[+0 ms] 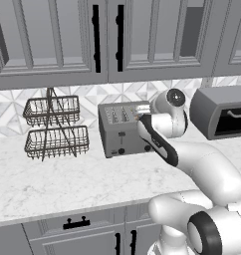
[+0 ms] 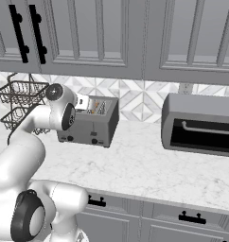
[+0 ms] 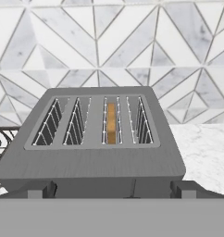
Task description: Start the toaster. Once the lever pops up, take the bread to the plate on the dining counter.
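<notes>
1. The boxy grey metal four-slot toaster [image 1: 121,128] stands mid-frame in the left base view, on the white grey-veined marble worktop [image 1: 67,182], against the patterned tile wall; its levers face the robot, within reach.
2. The thin golden-tan bread slice [image 3: 111,123] sits upright in the third slot from the left, centre of the hand view, low in the slot as it must be for toasting.
3. The white arm's two-finger gripper [image 2: 84,102] hangs above the toaster's front edge; by my judgement its fingers stand wide apart and hold nothing.
4. A lever probably needs pressing next.
5. A two-tier dark wire basket [image 1: 55,127] stands at left, a large grey toaster oven [image 2: 201,123] at right.
</notes>
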{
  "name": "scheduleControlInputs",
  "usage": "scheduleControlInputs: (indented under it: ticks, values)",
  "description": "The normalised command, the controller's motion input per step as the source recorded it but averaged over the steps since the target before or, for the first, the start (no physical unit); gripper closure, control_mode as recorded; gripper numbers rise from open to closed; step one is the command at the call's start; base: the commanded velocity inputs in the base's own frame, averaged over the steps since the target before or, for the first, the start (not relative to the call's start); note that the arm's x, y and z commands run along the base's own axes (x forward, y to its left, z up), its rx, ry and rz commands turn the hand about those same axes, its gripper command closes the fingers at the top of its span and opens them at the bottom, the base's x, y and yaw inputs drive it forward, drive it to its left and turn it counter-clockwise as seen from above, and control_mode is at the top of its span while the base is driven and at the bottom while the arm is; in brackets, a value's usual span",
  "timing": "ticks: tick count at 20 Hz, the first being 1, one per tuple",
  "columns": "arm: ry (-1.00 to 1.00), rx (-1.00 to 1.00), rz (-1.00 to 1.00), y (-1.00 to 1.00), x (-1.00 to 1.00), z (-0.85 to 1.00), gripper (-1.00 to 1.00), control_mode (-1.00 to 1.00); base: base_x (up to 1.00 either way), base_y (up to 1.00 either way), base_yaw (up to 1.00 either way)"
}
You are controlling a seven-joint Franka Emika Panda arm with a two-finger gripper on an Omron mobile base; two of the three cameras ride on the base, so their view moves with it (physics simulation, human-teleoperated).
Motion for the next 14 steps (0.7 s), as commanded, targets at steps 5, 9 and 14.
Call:
scheduleControlInputs:
  ticks: [5, 9, 14]
  values:
    - [0.00, 0.00, 0.00, 0.00, 0.00, 0.00, -1.00, -1.00, 0.00, 0.00, 0.00]
    - [0.00, 0.00, 0.00, 0.00, 0.00, 0.00, -1.00, -1.00, 0.00, 0.00, 0.00]
    - [0.00, 0.00, 0.00, 0.00, 0.00, 0.00, -1.00, -1.00, 0.00, 0.00, 0.00]
